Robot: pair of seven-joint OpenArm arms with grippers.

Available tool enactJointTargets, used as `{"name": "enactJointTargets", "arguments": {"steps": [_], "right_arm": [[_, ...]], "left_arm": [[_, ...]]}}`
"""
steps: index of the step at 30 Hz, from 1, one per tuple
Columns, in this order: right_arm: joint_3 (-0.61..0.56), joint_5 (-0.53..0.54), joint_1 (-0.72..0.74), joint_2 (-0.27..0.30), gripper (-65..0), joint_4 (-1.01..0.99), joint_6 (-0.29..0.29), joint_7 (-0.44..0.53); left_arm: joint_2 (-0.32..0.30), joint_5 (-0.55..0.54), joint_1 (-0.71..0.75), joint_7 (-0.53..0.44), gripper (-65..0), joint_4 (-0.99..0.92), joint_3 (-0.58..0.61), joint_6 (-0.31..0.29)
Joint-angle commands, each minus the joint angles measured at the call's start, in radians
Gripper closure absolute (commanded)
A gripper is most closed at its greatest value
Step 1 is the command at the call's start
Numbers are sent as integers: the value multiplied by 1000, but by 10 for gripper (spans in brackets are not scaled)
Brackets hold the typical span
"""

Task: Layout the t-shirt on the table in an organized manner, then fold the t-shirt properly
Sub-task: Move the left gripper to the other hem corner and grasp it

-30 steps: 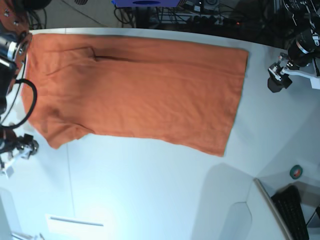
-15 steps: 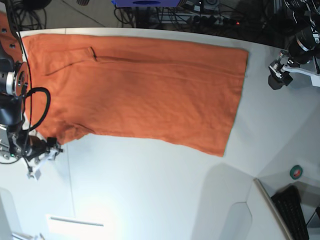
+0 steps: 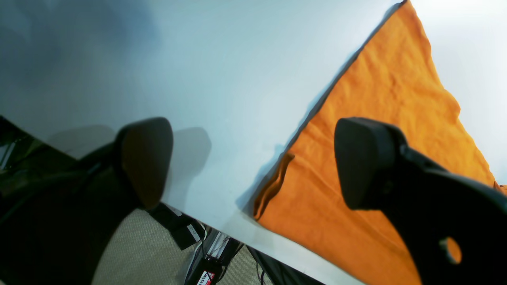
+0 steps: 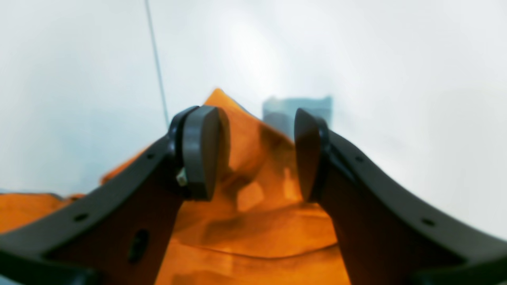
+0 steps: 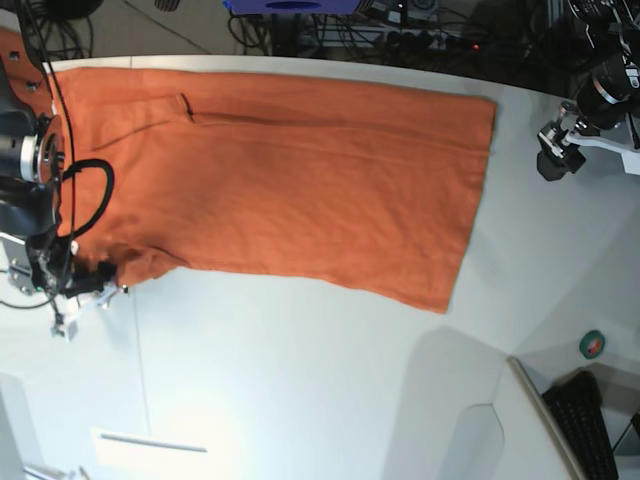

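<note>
The right pincer (image 4: 257, 154) is seen with its jaws apart, poised over the sleeve corner of the t-shirt (image 5: 290, 180) at the near left of the counter (image 5: 300, 380). The left pincer (image 3: 253, 162) is also held apart, beside the far right corner of the cloth and not touching it. The garment is partly folded, its far side turned in over the body. It is judged soft, light and limp, so it is best taken at corners or hems.
</note>
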Motion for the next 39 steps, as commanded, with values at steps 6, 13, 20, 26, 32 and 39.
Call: {"name": "enactJointTargets", "arguments": {"steps": [6, 13, 20, 26, 32, 39], "right_arm": [[0, 0, 24, 10, -291, -1, 0, 18], [0, 0, 4, -8, 0, 16, 0, 33], [1, 0, 4, -8, 0, 16, 1, 32], [1, 0, 4, -8, 0, 16, 1, 30], [1, 0, 4, -1, 0, 16, 4, 15], [1, 0, 4, -1, 0, 44, 6, 7]], "left_arm": [[-18, -9, 0, -14, -614, 14, -7, -4], [-53, -7, -78, -13, -614, -27, 5, -4], [-215, -7, -475, 202, -614, -310, 220, 108], [-224, 5, -779, 194, -614, -646, 562, 154], [-175, 154, -976, -13, -614, -980, 783, 155], [-121, 258, -1084, -142, -614, -1158, 953, 149]]}}
